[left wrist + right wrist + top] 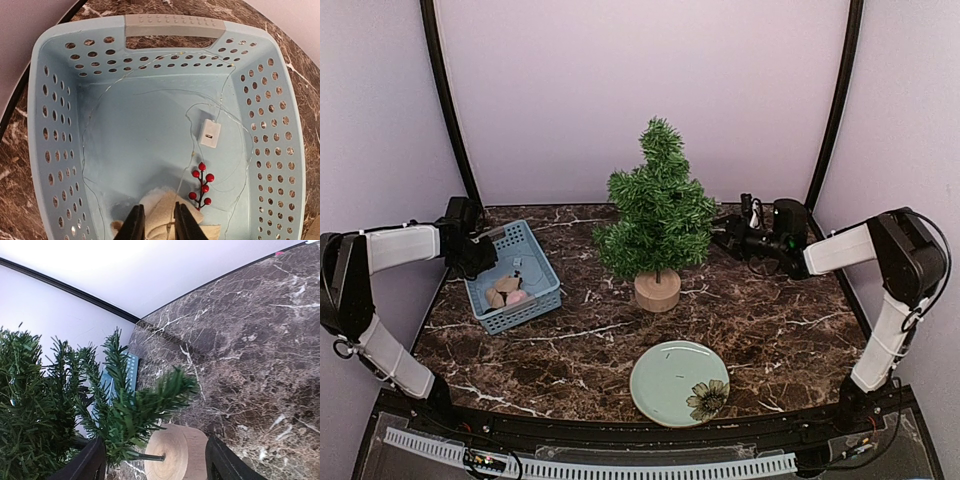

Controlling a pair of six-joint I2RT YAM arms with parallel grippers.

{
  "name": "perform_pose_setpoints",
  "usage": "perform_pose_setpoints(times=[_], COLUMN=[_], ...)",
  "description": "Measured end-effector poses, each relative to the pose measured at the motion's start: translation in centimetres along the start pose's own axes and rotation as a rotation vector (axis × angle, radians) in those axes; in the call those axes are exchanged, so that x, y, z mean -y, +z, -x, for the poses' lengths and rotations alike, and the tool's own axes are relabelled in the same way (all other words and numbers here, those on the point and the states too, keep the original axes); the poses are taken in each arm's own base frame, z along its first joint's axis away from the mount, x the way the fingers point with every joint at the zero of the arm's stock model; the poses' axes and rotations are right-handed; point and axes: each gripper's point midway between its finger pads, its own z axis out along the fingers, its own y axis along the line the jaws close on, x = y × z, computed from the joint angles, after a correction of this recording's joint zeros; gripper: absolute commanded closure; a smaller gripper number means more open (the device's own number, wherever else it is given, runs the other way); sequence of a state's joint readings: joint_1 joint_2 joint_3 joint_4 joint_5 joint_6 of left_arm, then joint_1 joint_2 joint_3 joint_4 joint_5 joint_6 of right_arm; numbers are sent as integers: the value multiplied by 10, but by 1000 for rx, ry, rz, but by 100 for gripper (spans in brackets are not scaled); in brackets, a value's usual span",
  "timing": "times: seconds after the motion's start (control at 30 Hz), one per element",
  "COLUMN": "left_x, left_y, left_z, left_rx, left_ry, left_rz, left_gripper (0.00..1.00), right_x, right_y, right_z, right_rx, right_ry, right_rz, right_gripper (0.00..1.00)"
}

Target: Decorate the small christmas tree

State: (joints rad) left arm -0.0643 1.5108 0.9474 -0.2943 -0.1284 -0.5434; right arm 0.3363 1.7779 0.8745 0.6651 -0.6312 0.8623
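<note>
**Small christmas tree (660,210) standing undecorated at centre frame, first ornament being picked**

The small christmas tree is sitting upright in the middle of the overhead view on its wooden stump (657,290), with no ornament showing on its branches.

Over at the left of the frame, the left gripper (470,250) is hanging down inside the blue basket (545,290). From its wrist camera, its fingers (135,222) are sitting narrow at the bottom edge of the picture and closing on a thin string-light wire above a cream fabric piece (160,207). The wire doesn't look gripped yet. Just right of that, a red berry sprig (201,185) is lying loose on the basket floor. The thin string-light wire (220,100) is looping round the inside, with its white battery box (210,133) right of centre.

On the right side of the overhead view, the right gripper (735,235) is hovering just beside the tree's lower branches. Its jaws are standing wide and holding nothing, and its own camera is looking past a low branch to the stump. A green plate (680,383) is lying at lower centre on the marble tabletop (770,320), well apart from both grippers.

So the step in hand looks like the pick of the first decoration, and the task is only starting. The next move is calling for a clean lift of that fine wire out of the basket. After that comes a carry rightward to the tree, where the open right gripper may be steadying a branch.
</note>
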Motion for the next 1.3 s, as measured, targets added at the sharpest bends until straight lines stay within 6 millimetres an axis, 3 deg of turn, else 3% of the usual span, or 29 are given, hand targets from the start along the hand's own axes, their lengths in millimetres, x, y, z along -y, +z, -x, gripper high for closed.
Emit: perform_pose_setpoints(times=[0.07, 0.23, 0.33, 0.5, 0.7, 1.07, 1.3], left_x=[1, 2, 3, 17, 54, 122, 145], left_y=[0, -2, -16, -60, -115, -213, -288], left_z=[1, 5, 13, 39, 66, 66, 67], left_rx=[6, 21, 62, 164, 256, 365, 506], left_ry=[3, 8, 1, -2, 45, 225, 313], left_rz=[-5, -9, -24, -100, -233, -589, -838], left_gripper=[99, 100, 100, 100, 100, 100, 100], right_x=[4, 7, -1, -19, -44, -108, -163], right_y=[-3, -12, -18, -27, -37, -64, -73], right_z=[2, 7, 11, 25, 46, 72, 79], right_rx=[3, 9, 16, 38, 75, 143, 163], right_ry=[5, -5, -40, -127, -241, -452, -585], right_rz=[-14, -39, -51, -68, -80, -16, 90], right_gripper=[31, 31, 30, 30, 30, 32, 36])
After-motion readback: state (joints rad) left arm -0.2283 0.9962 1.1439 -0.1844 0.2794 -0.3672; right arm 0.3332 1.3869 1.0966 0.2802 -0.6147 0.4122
